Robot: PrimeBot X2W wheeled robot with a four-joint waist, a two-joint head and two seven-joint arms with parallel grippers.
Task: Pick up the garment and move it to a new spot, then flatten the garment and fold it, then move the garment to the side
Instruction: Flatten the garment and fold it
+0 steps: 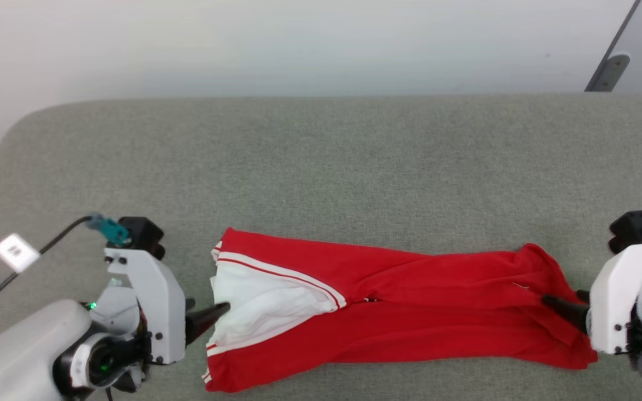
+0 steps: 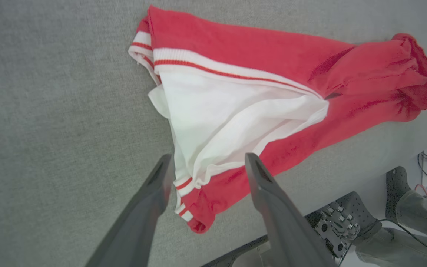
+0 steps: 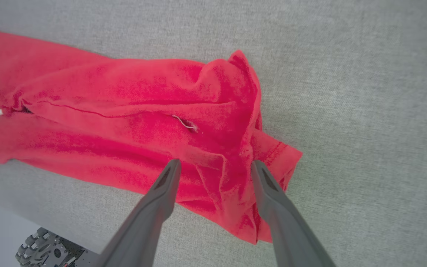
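Observation:
The garment [image 1: 410, 312] lies stretched left to right near the front edge of the table, folded lengthwise into a long red band. Its white sleeve [image 1: 259, 301] with striped trim lies at the left end, and the chest letters are hidden. My left gripper [image 1: 216, 312] is at that end, open, its fingers [image 2: 161, 174] straddling the sleeve's trimmed edge [image 2: 209, 161]. My right gripper [image 1: 555, 302] is at the bunched red end [image 3: 235, 111]. It is open too, with its fingers [image 3: 263, 178] standing either side of a fold of red cloth [image 3: 216, 165].
The table [image 1: 321, 167] has a grey felt-like top with rounded far corners and a pale wall behind it. A white tag on a dark cable [image 1: 15, 252] lies at the left edge. A person's feet show below the table's front edge.

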